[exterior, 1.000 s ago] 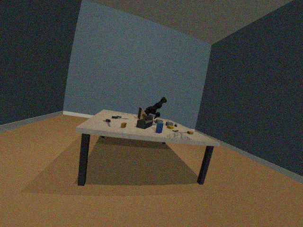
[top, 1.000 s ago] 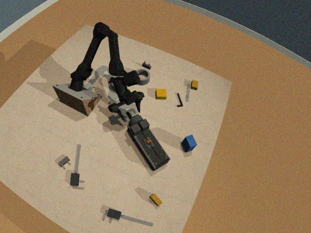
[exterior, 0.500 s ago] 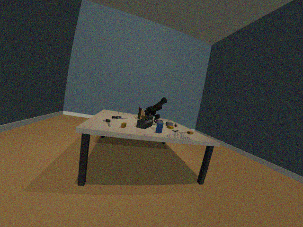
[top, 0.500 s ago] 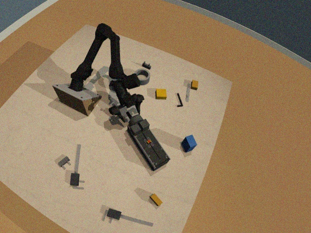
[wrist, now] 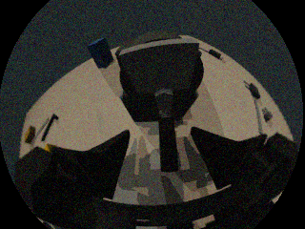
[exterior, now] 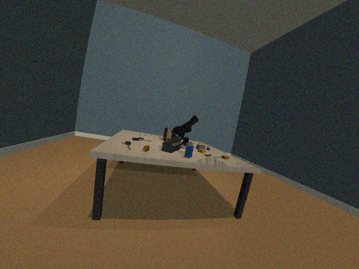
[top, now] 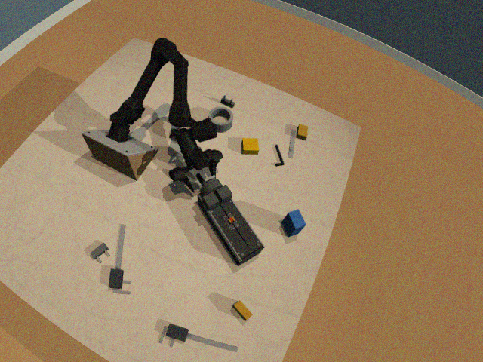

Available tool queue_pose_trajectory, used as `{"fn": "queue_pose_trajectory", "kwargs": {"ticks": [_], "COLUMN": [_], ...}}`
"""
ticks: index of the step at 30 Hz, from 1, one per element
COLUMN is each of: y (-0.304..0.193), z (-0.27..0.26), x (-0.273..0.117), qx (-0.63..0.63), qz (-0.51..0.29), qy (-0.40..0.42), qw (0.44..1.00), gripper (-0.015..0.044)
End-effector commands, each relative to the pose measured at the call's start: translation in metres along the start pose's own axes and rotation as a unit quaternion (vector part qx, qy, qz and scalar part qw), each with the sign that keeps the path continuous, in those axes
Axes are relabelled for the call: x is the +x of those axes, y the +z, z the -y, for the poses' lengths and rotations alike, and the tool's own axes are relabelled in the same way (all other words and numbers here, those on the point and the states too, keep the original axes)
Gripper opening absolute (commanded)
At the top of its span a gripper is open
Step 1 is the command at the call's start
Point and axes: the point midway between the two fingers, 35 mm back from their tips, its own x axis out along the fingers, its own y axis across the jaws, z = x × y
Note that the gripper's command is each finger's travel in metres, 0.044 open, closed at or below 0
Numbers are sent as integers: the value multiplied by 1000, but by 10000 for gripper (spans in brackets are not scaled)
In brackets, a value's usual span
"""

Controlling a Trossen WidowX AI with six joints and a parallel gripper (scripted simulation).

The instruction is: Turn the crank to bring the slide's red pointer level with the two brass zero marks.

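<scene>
- Crank machine: located near the worktop's middle; in the top view its long body runs from the crank end toward 5 o'clock.
- Gripper: at the machine's 11 o'clock end. Fingers stand wide, one on each side of the crank handle; nothing is clamped.
- Red pointer: visible partway along the slide. The zero marks are too small to resolve; alignment cannot be confirmed.
- Completed, as judged: approach to the handle, with the fingers straddling it.
- Remaining, as judged: close on the handle, turn the crank, stop with the pointer level with both marks, release. The required direction of rotation cannot be determined.
- Blue block: stands apart, at 3 o'clock from the pointer in the top view.
</scene>
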Motion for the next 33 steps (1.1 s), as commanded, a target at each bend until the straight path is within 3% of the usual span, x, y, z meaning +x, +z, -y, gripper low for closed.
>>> {"fn": "queue_pose_trajectory", "kwargs": {"ticks": [1, 14, 33], "y": [-1, -1, -2], "z": [3, 3, 6], "x": [1, 1, 1], "qx": [5, 5, 5], "qz": [1, 1, 1], "qy": [-4, -4, -4], "qw": [1000, 1000, 1000], "gripper": [335, 0, 0]}}
